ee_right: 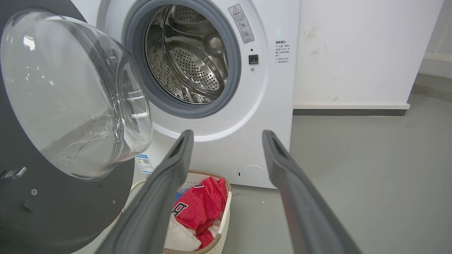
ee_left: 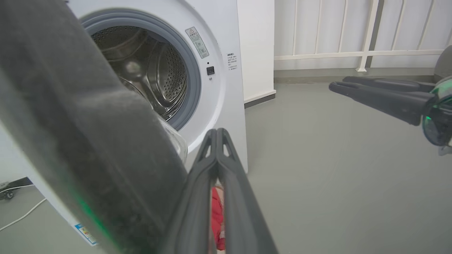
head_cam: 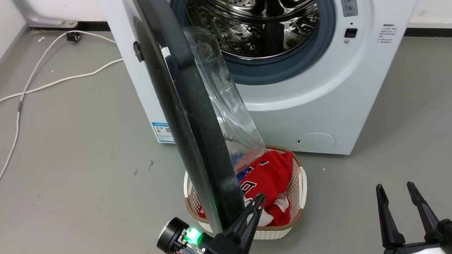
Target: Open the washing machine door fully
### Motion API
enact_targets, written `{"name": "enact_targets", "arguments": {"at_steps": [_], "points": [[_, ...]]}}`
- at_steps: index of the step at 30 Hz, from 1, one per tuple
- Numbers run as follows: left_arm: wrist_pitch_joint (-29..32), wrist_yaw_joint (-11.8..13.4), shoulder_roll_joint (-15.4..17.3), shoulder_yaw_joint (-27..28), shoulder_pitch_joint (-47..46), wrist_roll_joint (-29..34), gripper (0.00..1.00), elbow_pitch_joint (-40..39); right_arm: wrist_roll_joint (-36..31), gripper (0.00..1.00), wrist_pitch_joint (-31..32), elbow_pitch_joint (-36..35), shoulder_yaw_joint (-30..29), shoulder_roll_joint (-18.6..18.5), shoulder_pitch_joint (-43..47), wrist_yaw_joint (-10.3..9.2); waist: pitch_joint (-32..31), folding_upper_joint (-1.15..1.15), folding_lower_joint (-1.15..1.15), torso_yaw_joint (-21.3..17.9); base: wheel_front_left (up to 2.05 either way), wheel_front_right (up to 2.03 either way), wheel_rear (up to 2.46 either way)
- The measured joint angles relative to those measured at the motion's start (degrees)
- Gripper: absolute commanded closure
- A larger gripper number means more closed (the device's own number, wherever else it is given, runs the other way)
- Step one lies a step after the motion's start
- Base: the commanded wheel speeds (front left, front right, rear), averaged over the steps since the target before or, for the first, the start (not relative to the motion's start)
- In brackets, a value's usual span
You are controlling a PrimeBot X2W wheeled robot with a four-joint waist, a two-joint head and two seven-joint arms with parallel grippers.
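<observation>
The white washing machine (head_cam: 325,110) stands ahead with its steel drum (head_cam: 259,20) exposed. The washing machine door (head_cam: 194,117), black with a bulging clear glass bowl (head_cam: 224,104), stands swung out edge-on toward me, hinged on the machine's left side. My left gripper (head_cam: 257,201) is shut with nothing in it, its fingers lying along the inner side of the door's lower rim. In the left wrist view the door (ee_left: 70,123) sits right beside the shut fingertips (ee_left: 217,132). My right gripper (head_cam: 395,187) hangs open and apart at the lower right, facing the machine's lower front.
A white laundry basket (head_cam: 297,200) with red clothes sits on the floor under the door, right in front of the machine. A white cable (head_cam: 34,88) runs across the grey floor at the left. White walls and a railing (ee_left: 363,53) stand behind.
</observation>
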Motion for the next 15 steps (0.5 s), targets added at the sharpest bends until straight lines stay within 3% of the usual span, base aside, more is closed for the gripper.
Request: {"name": "enact_targets", "arguments": {"at_steps": [15], "points": [[-0.4, 4.4, 3.4, 5.1, 4.1, -2.2, 1.00, -3.8, 0.1, 0.00, 0.0, 0.5, -0.2, 0.0, 0.1, 0.00, 0.7, 0.00, -0.01, 5.1, 0.00, 0.00, 0.00]]}}
